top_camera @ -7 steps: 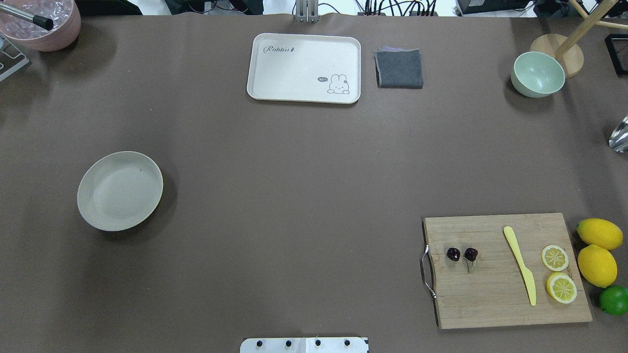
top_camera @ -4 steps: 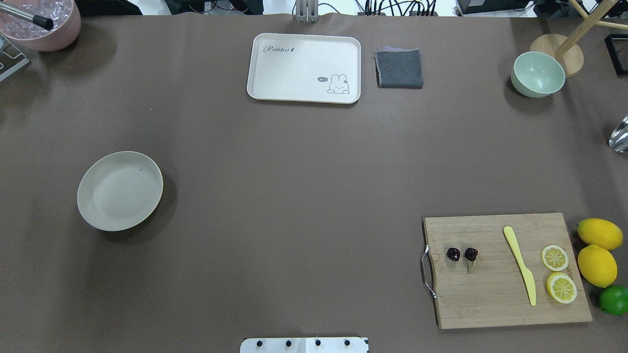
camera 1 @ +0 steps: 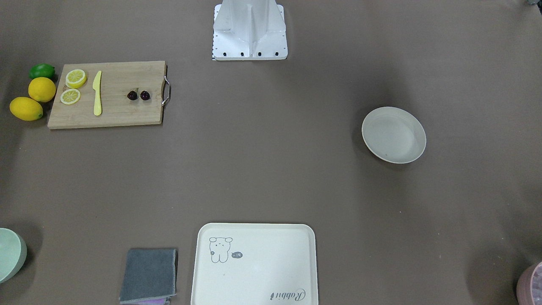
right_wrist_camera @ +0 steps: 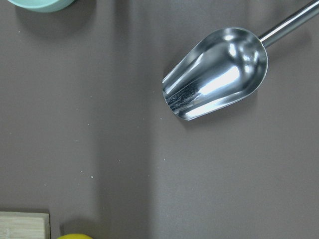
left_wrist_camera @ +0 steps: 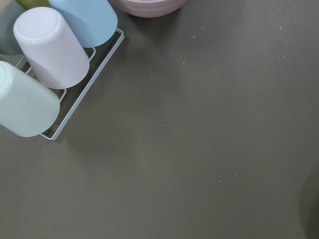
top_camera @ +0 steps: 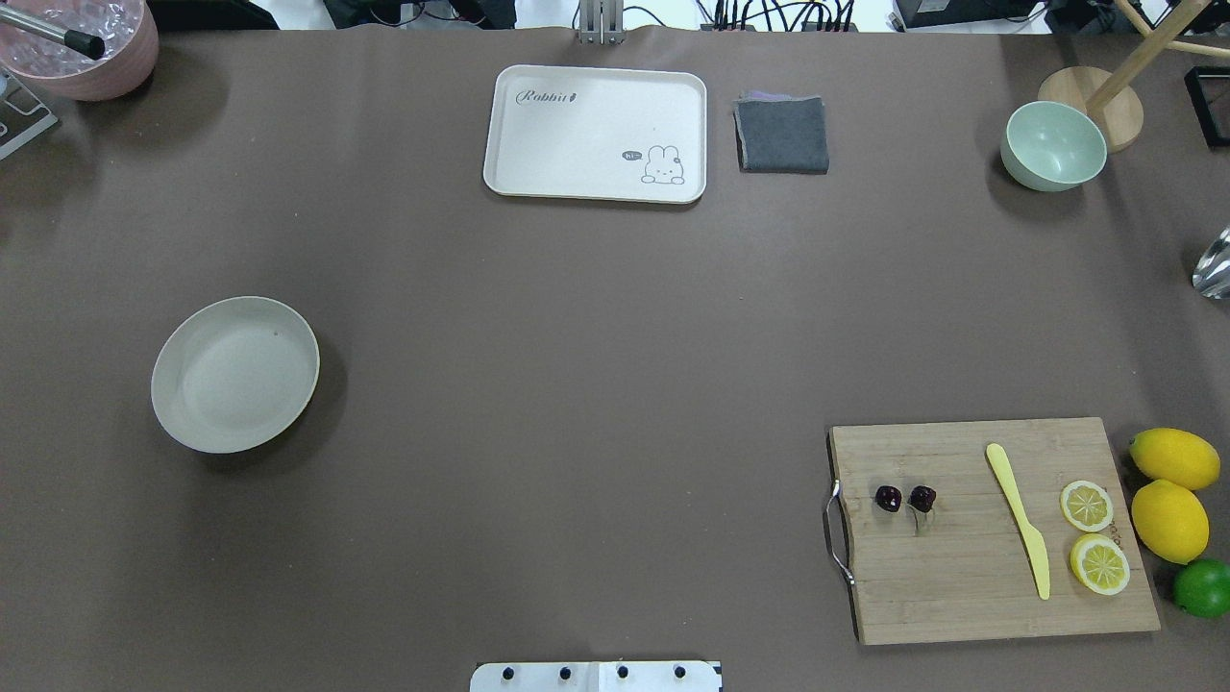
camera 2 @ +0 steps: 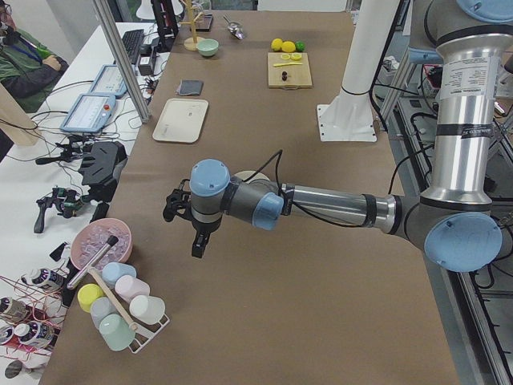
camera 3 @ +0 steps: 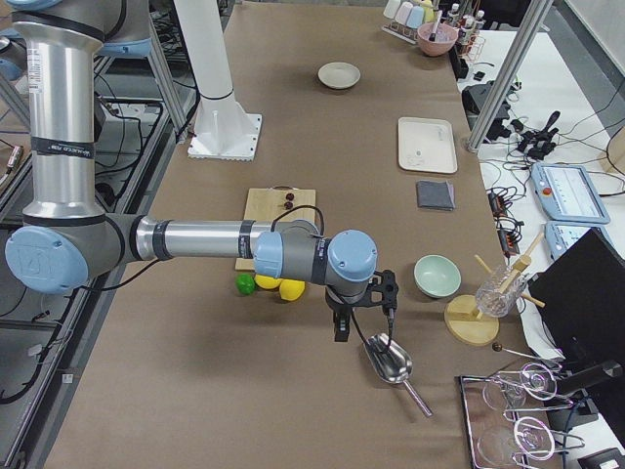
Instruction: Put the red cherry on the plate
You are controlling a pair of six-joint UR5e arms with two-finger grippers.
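The red cherry (top_camera: 904,499), a pair of tiny dark maroon fruits, lies on the wooden cutting board (top_camera: 961,577) near its metal handle, at the table's near right; it also shows in the front-facing view (camera 1: 139,95). The round off-white plate (top_camera: 235,374) sits bare on the left side of the table. Neither arm shows in the overhead view. In the left side view my left gripper (camera 2: 195,237) hangs over the table near the cup rack; I cannot tell its state. In the right side view my right gripper (camera 3: 342,327) hovers by a metal scoop (right_wrist_camera: 217,72), state unclear too.
A yellow knife (top_camera: 1019,519), two lemon slices (top_camera: 1094,533), two lemons (top_camera: 1170,490) and a lime (top_camera: 1202,587) lie around the board. A cream tray (top_camera: 596,133), grey cloth (top_camera: 782,135) and green bowl (top_camera: 1053,145) line the far edge. Cups (left_wrist_camera: 50,47) stand in a rack at the left end.
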